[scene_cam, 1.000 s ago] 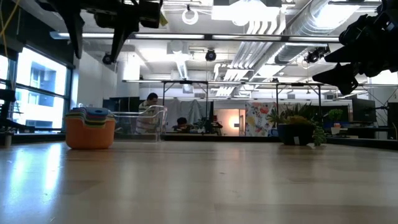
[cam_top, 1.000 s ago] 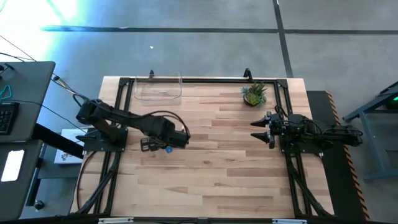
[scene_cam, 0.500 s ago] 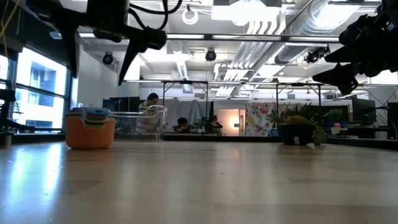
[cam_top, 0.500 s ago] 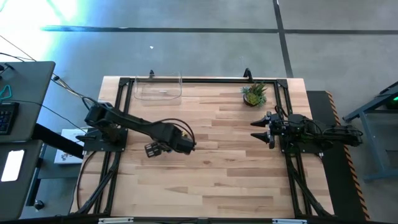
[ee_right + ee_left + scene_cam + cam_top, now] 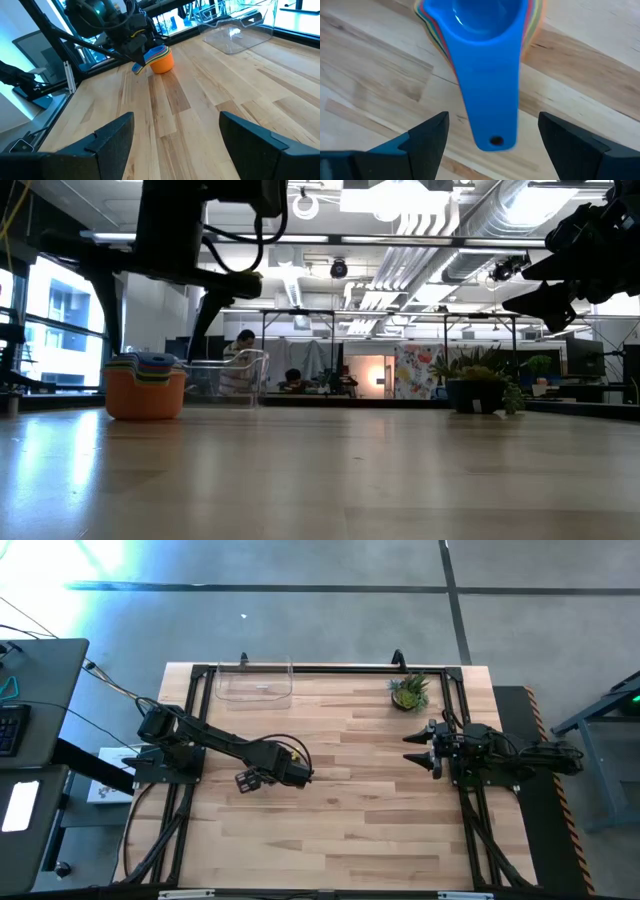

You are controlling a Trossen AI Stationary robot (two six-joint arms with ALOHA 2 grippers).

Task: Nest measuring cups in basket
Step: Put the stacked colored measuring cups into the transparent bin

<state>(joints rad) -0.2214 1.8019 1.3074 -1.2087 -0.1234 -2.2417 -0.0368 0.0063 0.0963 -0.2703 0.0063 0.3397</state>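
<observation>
My left gripper (image 5: 490,137) hangs above the table's middle-left with its two fingers (image 5: 427,135) spread wide, one on each side of the blue cup's handle (image 5: 490,100) and touching neither edge; nothing is gripped. The handle runs straight down the gap between the tips, which I judge leaves room either to rise clear or to close on it.

The blue cup (image 5: 475,15) sits topmost in the stack of measuring cups (image 5: 159,60), whose coloured rims fan out beneath it and whose orange cup (image 5: 145,392) forms the outer shell resting on the wooden table (image 5: 380,810). The nesting itself therefore looks complete.

The basket (image 5: 254,683), clear and low-walled, stands at the far edge of the table, well apart from the stack, with no cup visible inside it. By my reading, carrying the stack there is the part left to do.

My right gripper (image 5: 418,748) waits with fingers wide at the table's right side, near the potted plant (image 5: 409,691), clear of the work.
</observation>
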